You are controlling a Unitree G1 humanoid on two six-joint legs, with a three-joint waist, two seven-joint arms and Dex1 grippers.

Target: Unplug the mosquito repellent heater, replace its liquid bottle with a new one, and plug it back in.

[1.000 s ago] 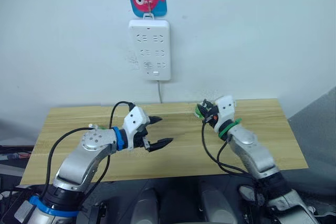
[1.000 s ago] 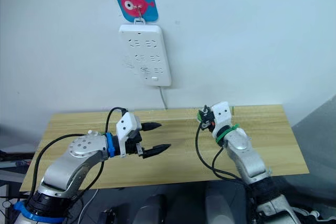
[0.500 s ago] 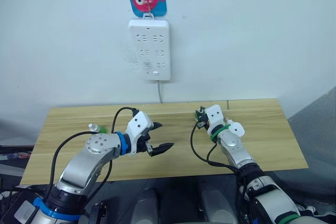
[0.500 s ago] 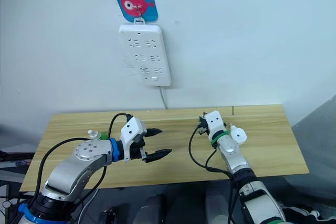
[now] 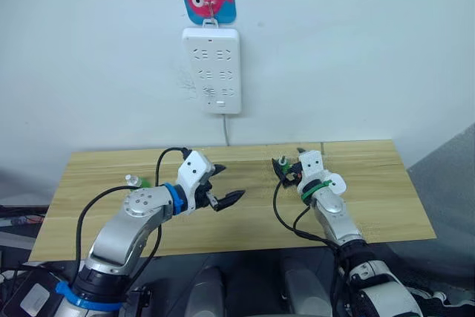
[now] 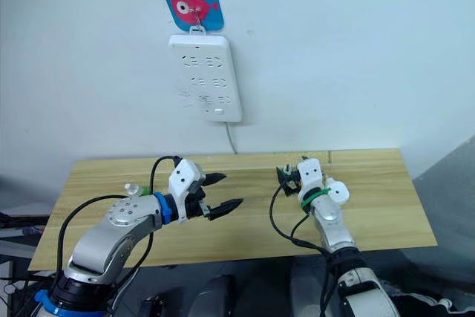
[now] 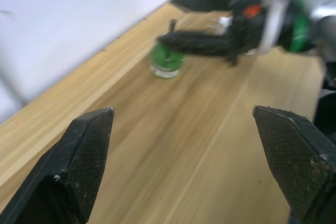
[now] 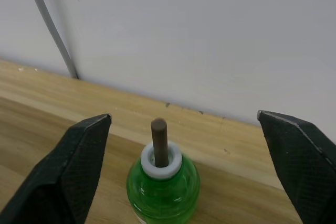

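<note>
Bottle (image 5: 133, 180) with a clear cap stands at the table's (image 5: 386, 206) left, behind the left arm. Left gripper (image 5: 224, 185) hovers over the wood, released and empty. Right gripper (image 5: 280, 168) is spread wide around a green wick bottle (image 8: 163, 182), not clenched. Heater (image 5: 332, 182) lies just beside the right wrist. Bottle swap is underway; next, 2 fingers must draw back from the green bottle.

No text, label or number can be read anywhere.
</note>
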